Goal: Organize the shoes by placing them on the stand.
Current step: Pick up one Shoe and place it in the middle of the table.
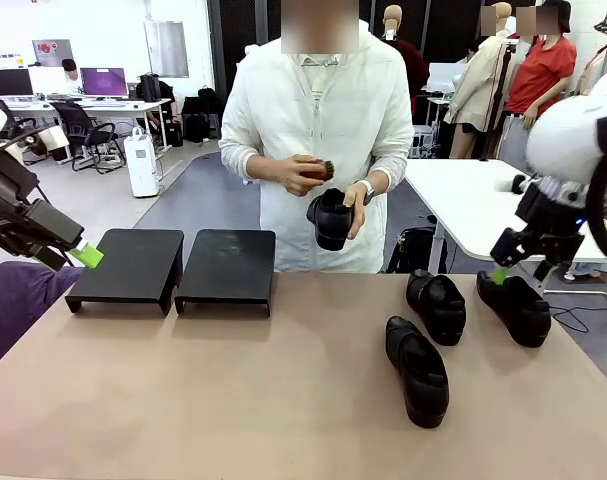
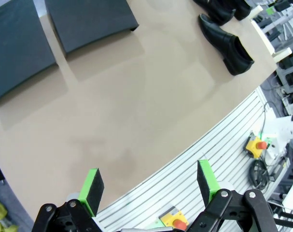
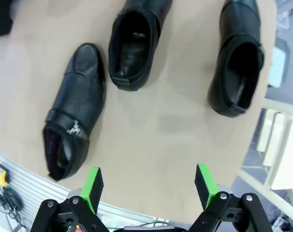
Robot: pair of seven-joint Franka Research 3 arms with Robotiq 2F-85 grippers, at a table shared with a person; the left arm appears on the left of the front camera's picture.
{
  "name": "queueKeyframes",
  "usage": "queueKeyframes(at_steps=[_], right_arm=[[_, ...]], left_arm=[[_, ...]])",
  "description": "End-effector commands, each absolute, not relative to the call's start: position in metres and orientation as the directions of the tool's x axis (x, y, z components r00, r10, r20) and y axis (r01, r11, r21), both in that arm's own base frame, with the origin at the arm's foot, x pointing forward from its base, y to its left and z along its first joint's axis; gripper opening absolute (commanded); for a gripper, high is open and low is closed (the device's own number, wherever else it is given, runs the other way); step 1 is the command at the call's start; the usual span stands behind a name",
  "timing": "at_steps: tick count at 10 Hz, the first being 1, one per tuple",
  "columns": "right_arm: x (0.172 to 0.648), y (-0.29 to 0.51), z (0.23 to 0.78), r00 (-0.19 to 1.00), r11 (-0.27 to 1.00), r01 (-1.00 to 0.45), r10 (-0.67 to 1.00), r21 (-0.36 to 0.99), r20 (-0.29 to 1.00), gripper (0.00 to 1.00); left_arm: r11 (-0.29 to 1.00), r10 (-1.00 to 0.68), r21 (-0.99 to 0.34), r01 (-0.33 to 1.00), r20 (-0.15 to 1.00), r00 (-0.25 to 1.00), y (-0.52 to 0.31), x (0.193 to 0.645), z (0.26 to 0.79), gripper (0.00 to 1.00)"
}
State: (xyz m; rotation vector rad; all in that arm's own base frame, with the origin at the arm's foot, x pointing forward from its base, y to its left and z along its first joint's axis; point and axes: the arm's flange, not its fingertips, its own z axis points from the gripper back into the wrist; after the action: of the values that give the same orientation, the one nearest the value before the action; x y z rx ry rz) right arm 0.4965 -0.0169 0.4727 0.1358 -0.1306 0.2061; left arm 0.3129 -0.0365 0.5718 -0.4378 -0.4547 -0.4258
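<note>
Black shoes are lying right of the stand, none placed; left gripper and right gripper are gaping empty.

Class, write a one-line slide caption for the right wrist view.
Open right pincer poised above three black shoes lying apart on the tan table.

Three cameras, one surface.
Front view looks across from the near side; left wrist looks down from high over stand and shoes; right wrist hangs closer over those same shoes.
</note>
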Motion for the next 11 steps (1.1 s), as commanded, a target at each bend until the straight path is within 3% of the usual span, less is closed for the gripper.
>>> queueKeyframes(at_steps=[1,7,11], right_arm=[[0.544,-0.007,0.442,0.975,0.973,-0.192,0.175,0.124,0.138,1.00],[0.604,0.026,0.351,0.997,0.985,-0.075,0.073,0.153,0.021,1.00],[0.608,0.023,0.353,0.997,0.967,-0.067,0.059,0.246,0.042,1.00]], left_arm=[[0.807,-0.296,-0.321,0.496,0.507,0.809,-0.035,0.313,0.573,1.00],[0.807,-0.296,-0.321,0.496,0.507,0.809,-0.035,0.313,0.573,1.00],[0.807,-0.296,-0.321,0.496,0.507,0.809,-0.035,0.313,0.573,1.00]])
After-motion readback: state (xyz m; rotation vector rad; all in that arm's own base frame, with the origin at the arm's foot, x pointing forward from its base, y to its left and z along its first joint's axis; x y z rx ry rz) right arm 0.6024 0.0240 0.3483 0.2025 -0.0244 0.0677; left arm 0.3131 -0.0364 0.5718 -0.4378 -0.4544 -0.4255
